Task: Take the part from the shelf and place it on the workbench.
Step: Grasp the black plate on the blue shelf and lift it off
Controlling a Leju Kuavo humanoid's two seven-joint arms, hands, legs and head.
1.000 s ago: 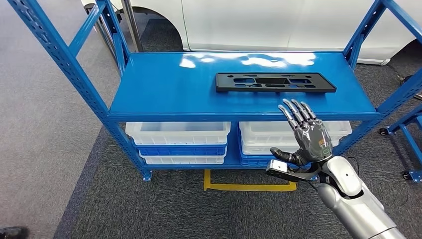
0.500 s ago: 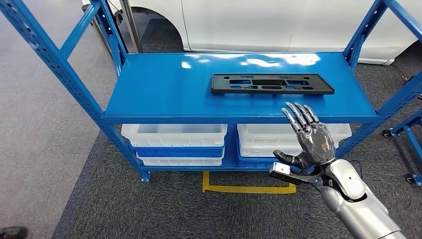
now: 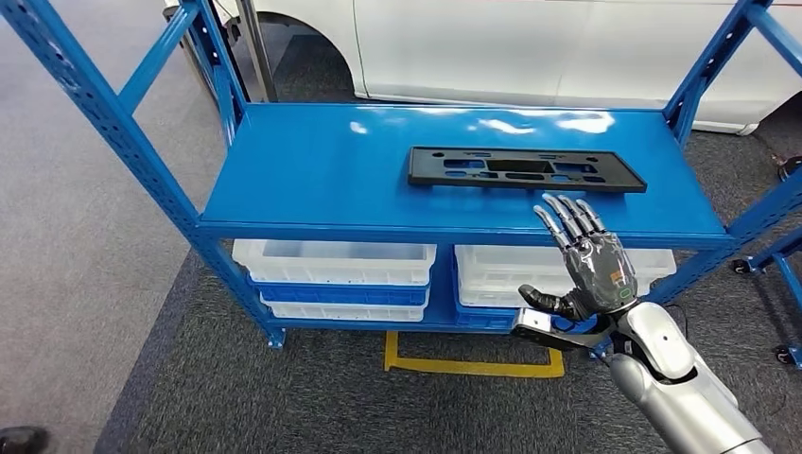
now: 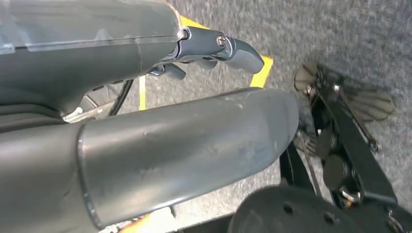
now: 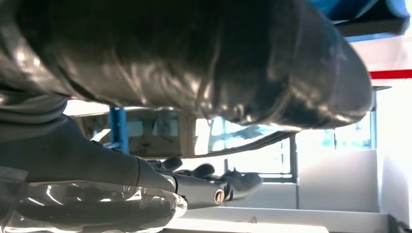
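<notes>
A blue steel shelf [image 3: 312,180] fills the robot's forward view, its glossy top deck catching the light in front of a parked white car [image 3: 530,47], with white and blue bins [image 3: 333,274] stacked on the lower tier above grey carpet and a yellow floor marking [image 3: 473,364]. On the deck, toward its right half, lies the part [image 3: 526,168], a long flat black plastic plate with cut-outs, resting lengthwise and untouched. Over the last second the whole scene has slid slightly in the head view, which points to the robot's body or head shifting rather than the shelf or part moving; against the shelf, the part lies where it did. The right hand [image 3: 588,260] has crept a little nearer in that time: it is raised in front of the shelf's front edge, palm away from the camera, fingers [image 3: 566,216] extended and slightly fanned, the thumb out to the side, holding nothing, with the fingertips now just short of the part's near edge but apart from it. The left hand [image 4: 214,46] hangs low over the carpet in the left wrist view; its fingers are extended and open. The task appears to be in its approach stage: the reach is closing, nothing has been grasped, and the workbench step lies wholly ahead.
</notes>
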